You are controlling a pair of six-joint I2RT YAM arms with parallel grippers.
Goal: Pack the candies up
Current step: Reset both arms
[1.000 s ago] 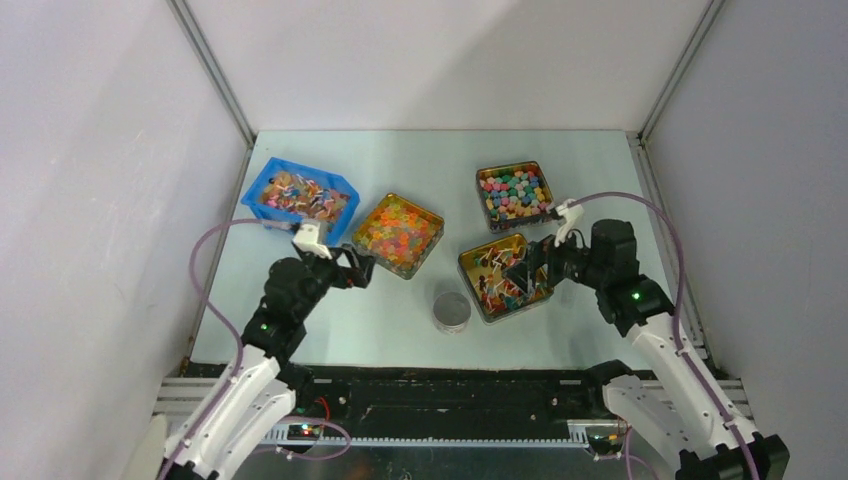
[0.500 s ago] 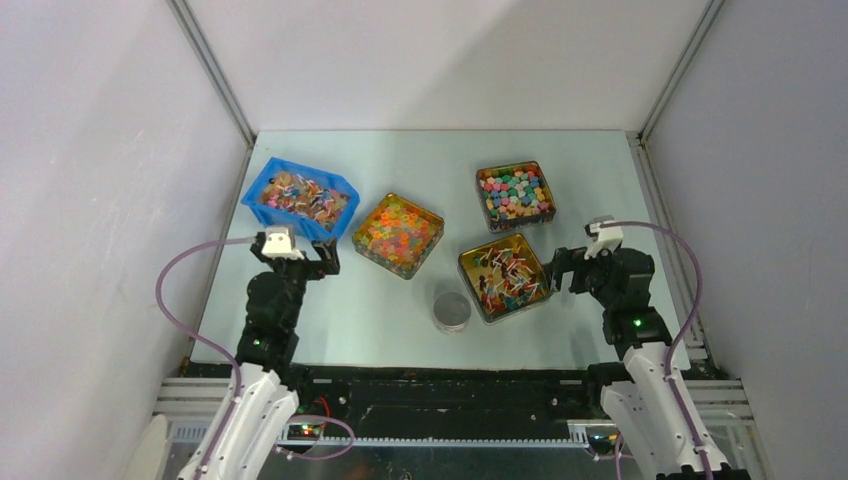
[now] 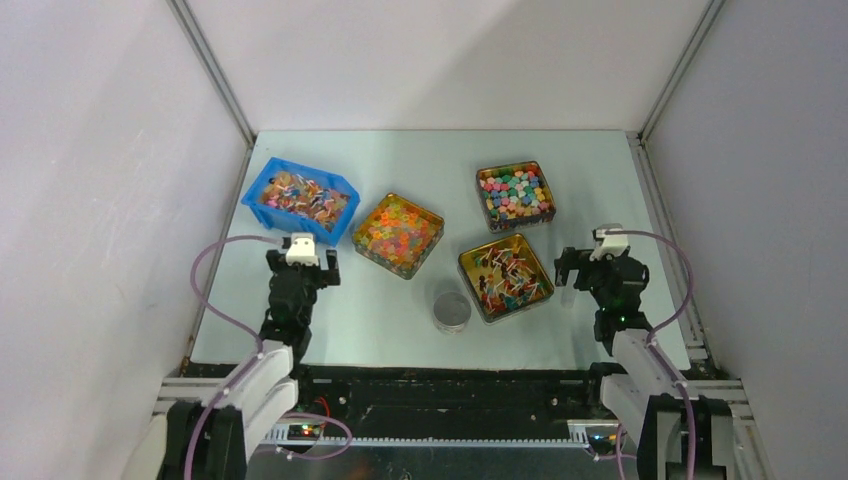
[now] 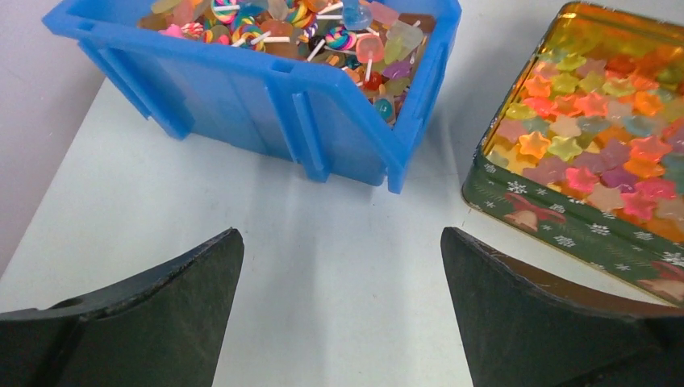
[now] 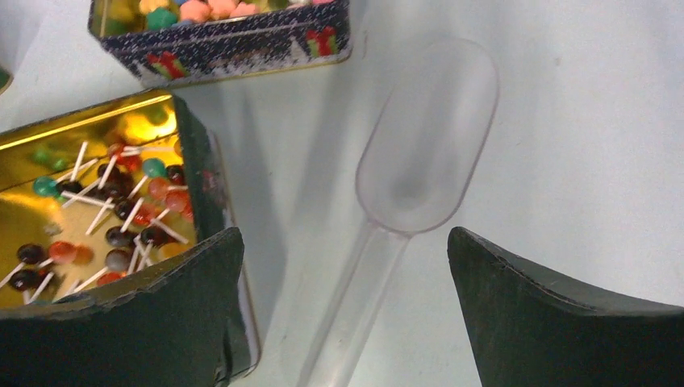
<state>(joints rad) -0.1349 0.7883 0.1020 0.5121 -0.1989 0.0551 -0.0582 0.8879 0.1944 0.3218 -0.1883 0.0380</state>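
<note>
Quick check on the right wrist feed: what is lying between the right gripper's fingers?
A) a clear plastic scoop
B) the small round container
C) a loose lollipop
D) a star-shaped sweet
A: in the right wrist view, a clear scoop lies flat on the table between the fingers of the open right gripper. It is ungripped and sits beside the gold tin of candies.

- Blue bin [image 4: 266,105]: moulded plastic, smooth with a slight sheen, ribbed wall.
- Star-sweet tin [image 4: 556,210]: thin metal, printed green outside, mirror-gold inside. The star sweets [image 4: 565,149] look translucent and jelly-like.
- Lollipop tin [image 5: 206,193]: metal, polished gold inside, dark printed wall. The candies [image 5: 121,214] have glossy heads and matt white sticks.
- Scoop [image 5: 427,137]: clear plastic, smooth, faintly frosted.
- Table [image 4: 323,266]: pale, matt, smooth.
- Right gripper [image 5: 343,234], fingers [image 5: 565,322]: black, matt, rough along the edges.
</note>
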